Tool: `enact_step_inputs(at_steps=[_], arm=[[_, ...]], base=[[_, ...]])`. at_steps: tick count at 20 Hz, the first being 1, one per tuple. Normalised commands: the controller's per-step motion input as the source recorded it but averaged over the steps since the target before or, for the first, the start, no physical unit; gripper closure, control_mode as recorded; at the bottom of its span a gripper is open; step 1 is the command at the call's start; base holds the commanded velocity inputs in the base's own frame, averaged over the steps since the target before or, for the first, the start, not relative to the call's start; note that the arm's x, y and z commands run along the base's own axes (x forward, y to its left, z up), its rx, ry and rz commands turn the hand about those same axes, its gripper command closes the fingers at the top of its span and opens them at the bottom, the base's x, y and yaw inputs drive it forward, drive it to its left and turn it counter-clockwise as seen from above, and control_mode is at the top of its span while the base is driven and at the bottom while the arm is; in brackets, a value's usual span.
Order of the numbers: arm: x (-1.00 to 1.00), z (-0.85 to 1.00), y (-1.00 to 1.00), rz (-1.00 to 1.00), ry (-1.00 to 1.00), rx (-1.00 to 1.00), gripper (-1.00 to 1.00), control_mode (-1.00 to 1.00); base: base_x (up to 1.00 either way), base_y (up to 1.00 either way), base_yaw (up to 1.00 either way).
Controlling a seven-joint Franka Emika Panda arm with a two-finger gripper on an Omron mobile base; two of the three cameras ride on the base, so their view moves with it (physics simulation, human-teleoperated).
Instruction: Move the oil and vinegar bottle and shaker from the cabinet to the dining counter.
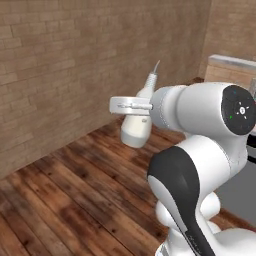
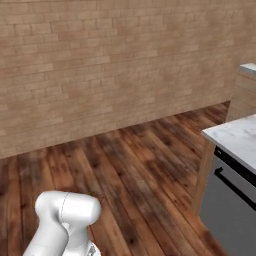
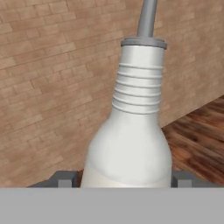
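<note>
Tan brick wall (image 1: 60, 70) and plank floor (image 1: 75, 200) lie ahead. Your gripper (image 1: 131, 105) grasps the oil and vinegar bottle (image 1: 138, 122), carried upright in mid-air. Hold it level and clear of the wall while heading for the dining counter.

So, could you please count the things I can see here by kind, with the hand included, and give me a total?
Bottle, pale, held in the hand: 1
Hand, closed on the bottle: 1
Marble counters: 2
Brick wall: 1
Wooden floor: 1
Total: 6
</note>
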Motion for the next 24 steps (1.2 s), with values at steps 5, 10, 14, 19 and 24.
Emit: enact_step_inputs(at_steps=[5, 10, 14, 19, 24], arm=[[0.00, 0.00, 0.00, 0.00, 0.00, 0.00, 1.00, 1.00], [0.00, 0.00, 0.00, 0.00, 0.00, 0.00, 1.00, 1.00], [0.00, 0.00, 0.00, 0.00, 0.00, 0.00, 1.00, 1.00], [0.00, 0.00, 0.00, 0.00, 0.00, 0.00, 1.00, 1.00], [0.00, 0.00, 0.00, 0.00, 0.00, 0.00, 1.00, 1.00]], base=[[0.94, 0.01, 0.00], [0.94, 0.12, -0.09], [0.90, 0.20, -0.18], [0.83, 0.27, -0.26], [0.80, 0.30, -0.30]])
